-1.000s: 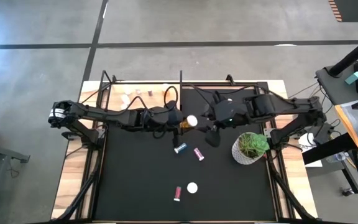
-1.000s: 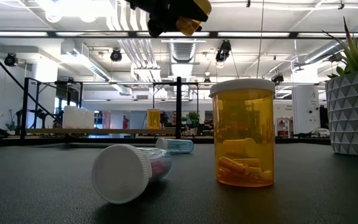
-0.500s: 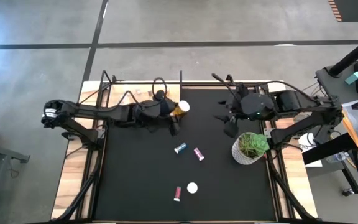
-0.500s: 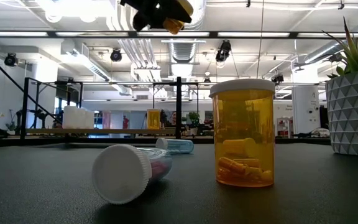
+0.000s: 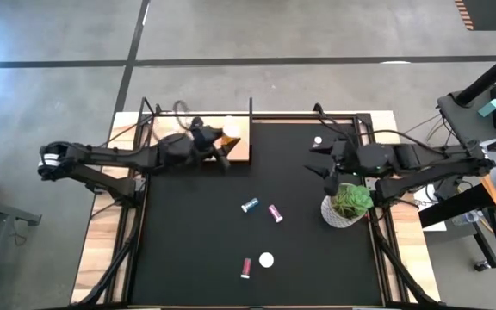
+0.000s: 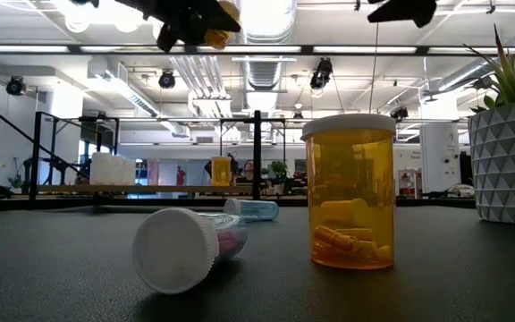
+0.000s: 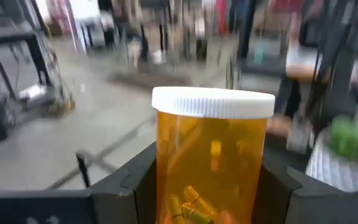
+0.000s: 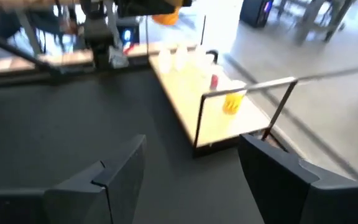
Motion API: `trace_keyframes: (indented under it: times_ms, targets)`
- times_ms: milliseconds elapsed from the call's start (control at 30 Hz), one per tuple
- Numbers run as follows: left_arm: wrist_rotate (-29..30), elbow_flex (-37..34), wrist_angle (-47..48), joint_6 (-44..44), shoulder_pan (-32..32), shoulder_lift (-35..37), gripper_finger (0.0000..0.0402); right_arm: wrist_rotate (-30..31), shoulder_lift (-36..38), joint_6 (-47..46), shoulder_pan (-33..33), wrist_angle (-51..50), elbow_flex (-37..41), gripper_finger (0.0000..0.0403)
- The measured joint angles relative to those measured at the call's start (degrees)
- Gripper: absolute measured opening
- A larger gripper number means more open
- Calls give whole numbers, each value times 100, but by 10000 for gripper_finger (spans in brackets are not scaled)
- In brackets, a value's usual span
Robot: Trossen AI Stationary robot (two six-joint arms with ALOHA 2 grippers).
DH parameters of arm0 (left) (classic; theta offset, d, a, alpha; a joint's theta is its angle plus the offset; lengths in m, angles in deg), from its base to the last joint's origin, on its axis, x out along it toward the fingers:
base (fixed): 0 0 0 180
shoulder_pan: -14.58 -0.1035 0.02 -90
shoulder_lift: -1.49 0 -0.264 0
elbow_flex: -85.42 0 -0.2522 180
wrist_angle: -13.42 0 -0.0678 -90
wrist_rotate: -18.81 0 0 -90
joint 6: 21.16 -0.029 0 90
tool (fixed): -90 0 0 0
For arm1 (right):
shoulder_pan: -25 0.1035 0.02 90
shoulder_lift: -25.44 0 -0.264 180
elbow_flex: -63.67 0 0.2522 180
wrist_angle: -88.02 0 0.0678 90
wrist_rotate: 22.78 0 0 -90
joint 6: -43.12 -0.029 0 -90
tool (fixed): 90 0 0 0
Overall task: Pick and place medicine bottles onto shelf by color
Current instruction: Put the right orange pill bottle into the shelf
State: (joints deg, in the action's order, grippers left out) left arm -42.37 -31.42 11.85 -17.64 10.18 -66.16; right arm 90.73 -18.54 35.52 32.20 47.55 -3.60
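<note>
Orange bottle (image 7: 211, 162) in left gripper (image 5: 222, 145) fingers, base hidden, over shelf (image 5: 241, 151).

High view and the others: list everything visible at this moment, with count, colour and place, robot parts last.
orange bottle: one, white cap, held above the shelf.
shelf: one, pale wood, far left of the mat; several small bottles on it, exact count unclear.
loose bottles on the mat: five; blue one, pink one, red-pink one, orange upright one, small white-capped one at the back right.
plant pot: one, white, green plant, right side.
black mat: one.
left gripper: shut on the orange bottle.
right gripper: open, empty, beside the plant pot.
</note>
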Motion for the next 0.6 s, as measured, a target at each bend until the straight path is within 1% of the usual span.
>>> trace_keyframes:
  times_ms: [67, 133, 233, 300, 400, 533, 600]
  targets:
    - [30, -599, -1115, -146, 0, 135, 164, 122, 304, 168, 0, 414, 353, 243]
    - [29, -1112, -2287, -470, -2, 137, 164, 227, 578, 415, 0, 816, 680, 242]
    - [38, -1715, -3480, -715, -2, -55, 164, 257, 931, 703, -2, 1391, 1134, 242]
    - [106, -1981, -3906, -696, 0, -222, 164, 251, 1096, 770, 0, 1678, 1424, 242]
    - [346, -2151, -4371, -689, -2, -503, 164, 245, 1361, 715, 0, 1850, 1799, 240]
    - [611, -2142, -4412, -684, -2, -849, 164, 207, 1701, 413, 0, 1871, 2184, 240]
    - [612, -2079, -4442, -639, -2, -1003, 164, 205, 1867, 308, 0, 1877, 2380, 240]
